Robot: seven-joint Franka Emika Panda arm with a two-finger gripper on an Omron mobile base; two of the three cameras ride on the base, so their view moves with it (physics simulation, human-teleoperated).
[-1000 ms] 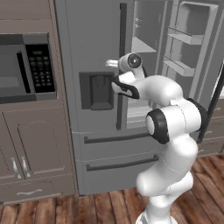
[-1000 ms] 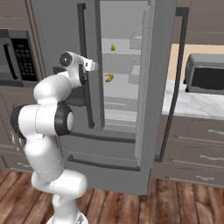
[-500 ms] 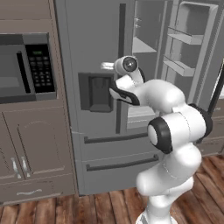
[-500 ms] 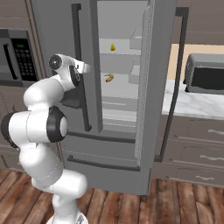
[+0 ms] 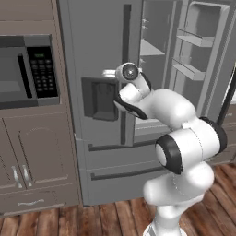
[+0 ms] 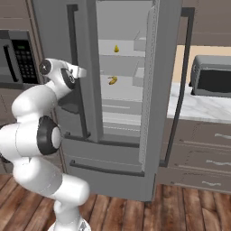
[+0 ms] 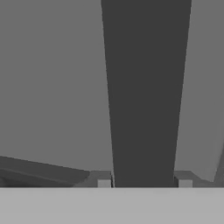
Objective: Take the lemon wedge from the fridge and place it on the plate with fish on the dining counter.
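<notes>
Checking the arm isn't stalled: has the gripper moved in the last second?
Yes. The gripper shifted left, toward the dispenser recess of the fridge, in the left base view.

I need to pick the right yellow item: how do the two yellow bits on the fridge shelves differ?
The lemon wedge lies on the higher shelf and is bright yellow; the darker bit lies one shelf lower and is orange-yellow. The wedge looks compact and upright, the darker bit longer and flatter. Both are tiny and lie inside the open fridge.
</notes>
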